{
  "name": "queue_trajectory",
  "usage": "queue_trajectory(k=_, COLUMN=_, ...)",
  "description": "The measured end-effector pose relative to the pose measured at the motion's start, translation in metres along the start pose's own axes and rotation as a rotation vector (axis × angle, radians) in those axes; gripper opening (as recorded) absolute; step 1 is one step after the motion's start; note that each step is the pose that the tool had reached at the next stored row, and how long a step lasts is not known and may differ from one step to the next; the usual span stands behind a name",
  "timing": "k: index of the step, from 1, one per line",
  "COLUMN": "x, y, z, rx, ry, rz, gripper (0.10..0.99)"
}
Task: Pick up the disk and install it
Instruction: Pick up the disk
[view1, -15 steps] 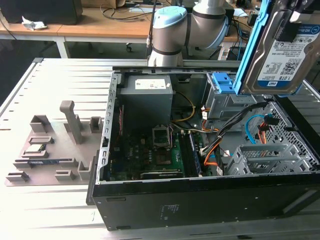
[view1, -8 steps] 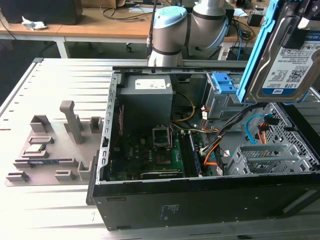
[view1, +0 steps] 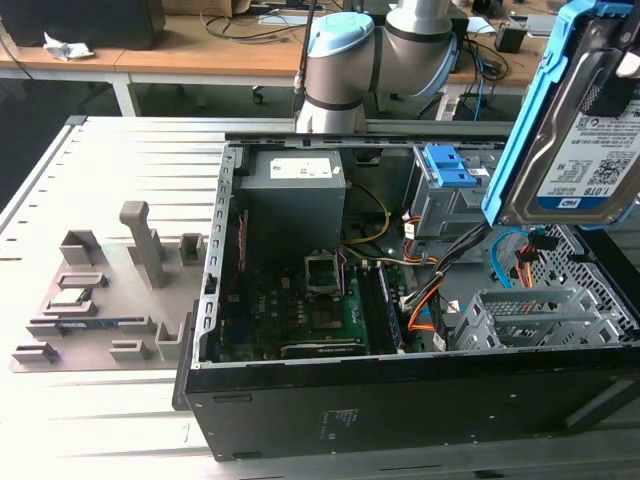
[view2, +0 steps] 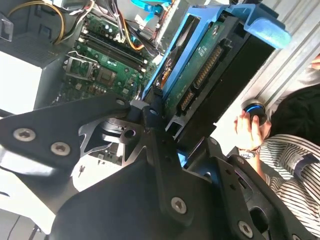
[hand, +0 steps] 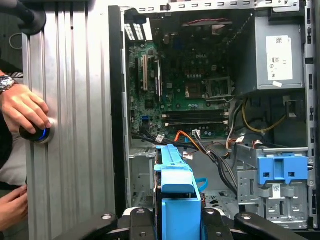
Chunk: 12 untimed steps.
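Note:
The disk (view1: 575, 150), a silver drive with a white-and-blue label in a blue carrier frame, hangs tilted on edge above the exterior view's right end of the open computer case (view1: 400, 400). My gripper (view2: 165, 125) is shut on the disk (view2: 200, 75), its black fingers clamping the carrier's upper end. In the first wrist view the disk (hand: 177, 200) shows edge-on between the gripper's (hand: 172, 220) fingers, over the case's drive area. An empty grey drive cage (view1: 520, 320) sits below it.
A blue bracket on a grey metal cage (view1: 450, 175) is mounted inside the case, with loose cables beside it. A grey fixture tray (view1: 100, 290) lies at the exterior view's left. A person's hand (hand: 25, 112) rests on a blue-lit button on the ribbed table.

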<state>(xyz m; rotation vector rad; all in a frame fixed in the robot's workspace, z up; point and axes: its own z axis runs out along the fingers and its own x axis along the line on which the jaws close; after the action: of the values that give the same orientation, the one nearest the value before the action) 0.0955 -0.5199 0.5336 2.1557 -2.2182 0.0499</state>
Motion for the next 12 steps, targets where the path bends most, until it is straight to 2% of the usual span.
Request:
queue_trajectory(k=5, x=0.0127, y=-0.0004, z=0.0012, rx=0.0, ry=0.0028, rz=0.0, gripper=0.365)
queue_trajectory(k=12, x=0.0227, y=-0.0007, z=0.002, rx=0.0, ry=0.0063, rz=0.0, gripper=0.365)
